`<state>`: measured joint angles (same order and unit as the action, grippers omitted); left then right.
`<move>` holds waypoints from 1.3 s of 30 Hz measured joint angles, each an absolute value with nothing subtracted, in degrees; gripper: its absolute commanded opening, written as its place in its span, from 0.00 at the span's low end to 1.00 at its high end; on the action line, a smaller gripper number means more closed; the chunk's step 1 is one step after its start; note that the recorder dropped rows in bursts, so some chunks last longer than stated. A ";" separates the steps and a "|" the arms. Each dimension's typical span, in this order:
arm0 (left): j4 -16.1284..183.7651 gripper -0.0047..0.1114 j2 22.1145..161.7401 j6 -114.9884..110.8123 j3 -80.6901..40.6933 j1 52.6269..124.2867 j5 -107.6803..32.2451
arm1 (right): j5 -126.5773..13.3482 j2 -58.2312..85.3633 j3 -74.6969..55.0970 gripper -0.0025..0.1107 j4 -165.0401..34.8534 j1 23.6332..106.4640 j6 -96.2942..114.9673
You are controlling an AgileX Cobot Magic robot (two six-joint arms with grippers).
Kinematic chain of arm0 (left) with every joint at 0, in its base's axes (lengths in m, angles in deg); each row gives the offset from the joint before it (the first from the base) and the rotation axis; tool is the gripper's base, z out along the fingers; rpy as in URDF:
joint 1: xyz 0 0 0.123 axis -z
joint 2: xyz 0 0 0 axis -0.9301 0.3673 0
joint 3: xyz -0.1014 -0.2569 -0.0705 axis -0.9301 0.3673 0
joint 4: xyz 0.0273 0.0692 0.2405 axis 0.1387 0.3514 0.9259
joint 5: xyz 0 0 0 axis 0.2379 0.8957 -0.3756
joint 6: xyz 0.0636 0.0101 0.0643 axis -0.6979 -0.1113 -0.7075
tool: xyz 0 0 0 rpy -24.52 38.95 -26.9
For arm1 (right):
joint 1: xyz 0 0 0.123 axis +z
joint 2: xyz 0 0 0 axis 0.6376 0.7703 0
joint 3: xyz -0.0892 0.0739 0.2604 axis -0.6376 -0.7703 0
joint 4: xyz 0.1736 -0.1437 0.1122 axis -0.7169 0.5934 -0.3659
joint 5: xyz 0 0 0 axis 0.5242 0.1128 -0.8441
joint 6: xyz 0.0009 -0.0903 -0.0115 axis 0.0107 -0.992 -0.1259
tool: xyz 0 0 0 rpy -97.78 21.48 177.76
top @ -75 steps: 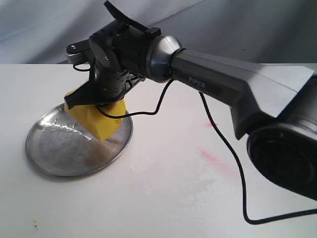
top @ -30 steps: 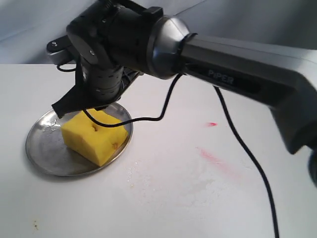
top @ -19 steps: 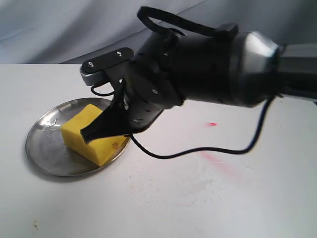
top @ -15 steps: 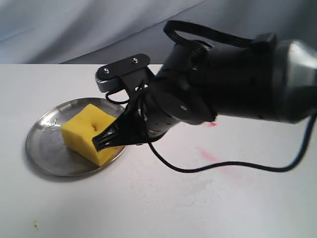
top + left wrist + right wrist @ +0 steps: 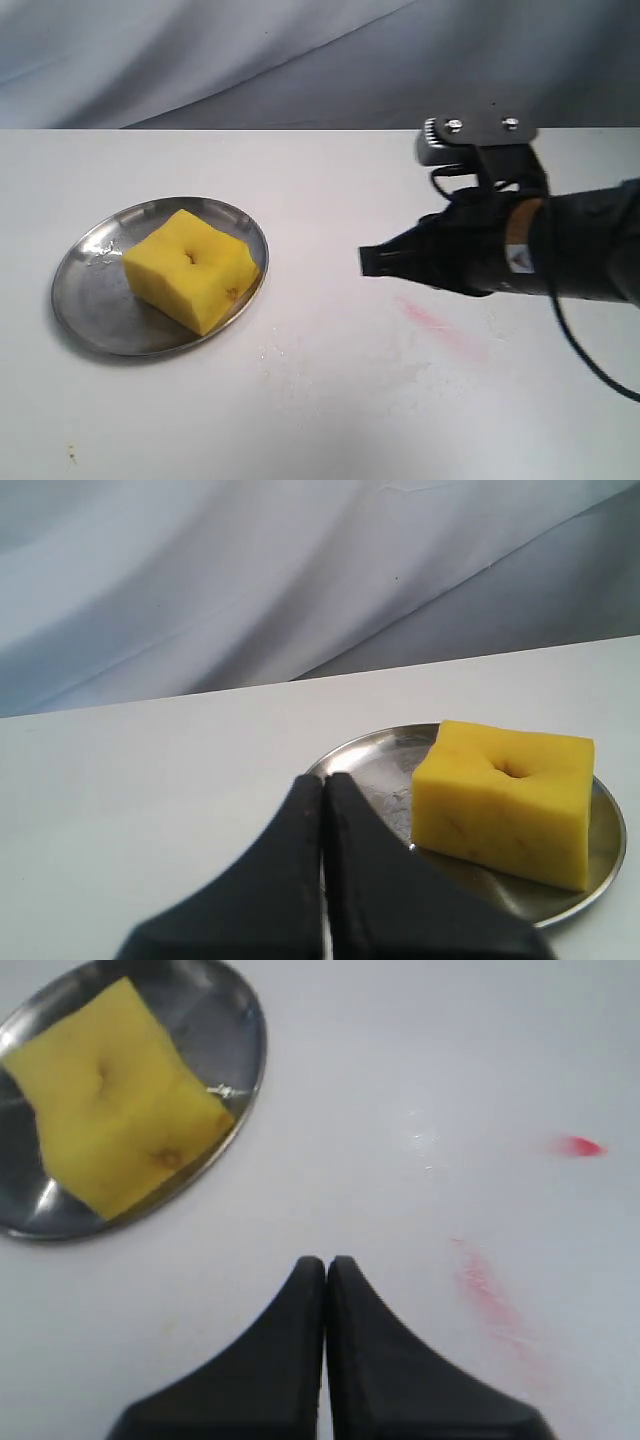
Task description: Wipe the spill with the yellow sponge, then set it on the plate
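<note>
The right arm's black two-fingered pincer has its fingers pressed flat together with nothing between them. It hangs over the white tabletop, right of the middle of the scene, with its tip pointing left toward the round shiny steel plate and well apart from it. The right wrist view shows the same closed pair, and bare table lies between the tip and the plate. The left arm's black pincer is also closed and empty. In the left wrist view its tip overlaps the plate's rim, but it is held well above the rim, and the exterior view does not show this pincer. The thick bright yellow foam sponge sits on the plate at the left of the table, free of both pincers. It lies toward the plate's right half with its dented top face up, and its near corner reaches the rim. The scuffed plate floor left of it is bare. A pink-red smear streaks the table just below and in front of the right pincer, and the right wrist view shows a smaller red dab farther off. Faint pale speckles mark the table just beyond the plate's near right rim, too dim to tell what they are. A black cable curves down from the right arm's dark body, and a grey-blue cloth backdrop hangs behind the table's far edge. Nothing stands between either pincer and the plate.
</note>
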<state>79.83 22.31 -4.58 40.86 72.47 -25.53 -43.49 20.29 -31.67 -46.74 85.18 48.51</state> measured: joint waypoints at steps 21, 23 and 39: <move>79.83 0.04 22.31 -4.58 40.86 72.47 -25.53 | -57.35 -31.10 -67.45 0.02 -53.07 52.23 38.17; 79.83 0.04 22.31 -4.58 40.86 72.47 -25.53 | -57.35 -34.92 -68.83 0.02 -53.61 52.01 34.92; 79.83 0.04 22.31 -4.58 40.86 72.47 -25.53 | -51.69 -57.47 -74.54 0.02 -63.42 51.64 13.67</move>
